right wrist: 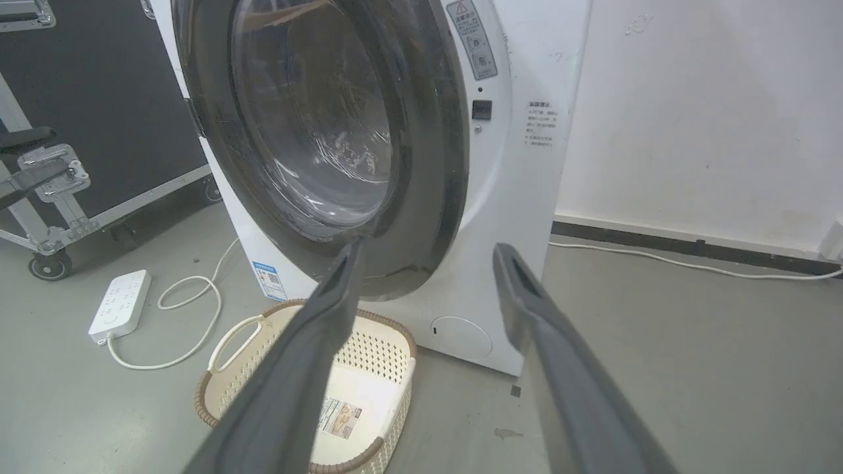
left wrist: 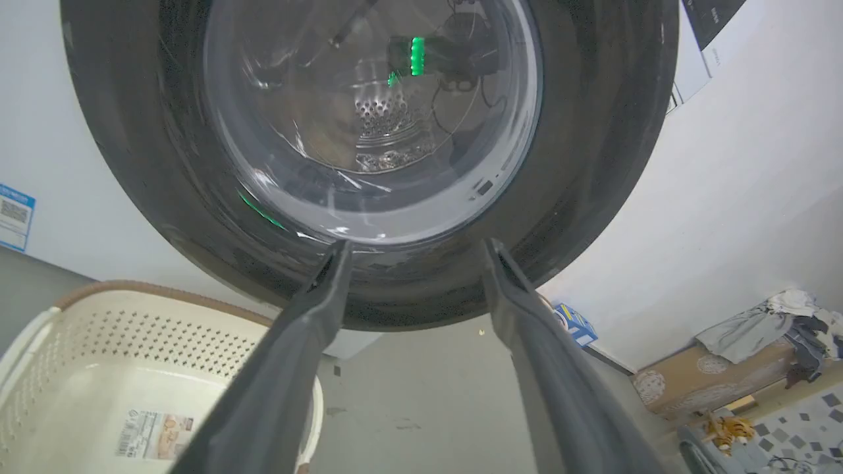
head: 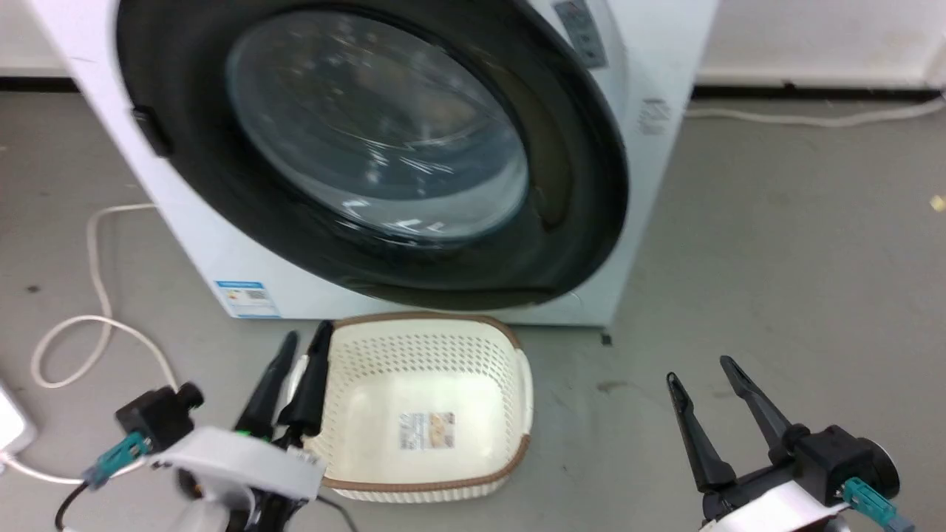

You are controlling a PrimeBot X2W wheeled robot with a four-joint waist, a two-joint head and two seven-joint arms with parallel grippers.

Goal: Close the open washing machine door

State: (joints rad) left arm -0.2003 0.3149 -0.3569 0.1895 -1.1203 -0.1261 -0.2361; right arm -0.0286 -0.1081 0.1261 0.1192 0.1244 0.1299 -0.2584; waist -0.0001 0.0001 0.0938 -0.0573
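The washing machine door (head: 377, 125), a glossy black ring around a clear glass bowl, stands ajar from the front of the white washing machine (head: 207, 251), and no drum opening shows beside it. Through the door (left wrist: 372, 118) glass the perforated drum is visible. In the right wrist view the door (right wrist: 309, 118) stands partly open, away from the machine (right wrist: 520, 197) front. My left gripper (head: 307, 332) is low at the left, open and holding nothing, its fingers (left wrist: 416, 243) pointing at the door's lower rim. My right gripper (head: 700, 369) is open at the lower right, clear of the machine, with fingers (right wrist: 429, 247) spread.
A cream perforated basket (head: 421, 414) stands on the grey floor right before the machine, touching my left fingers' side. A white cable (head: 89, 325) and power strip (right wrist: 120, 306) lie at the left near a black wheeled case (right wrist: 85, 99). Clothes on a box (left wrist: 757, 342) sit far off.
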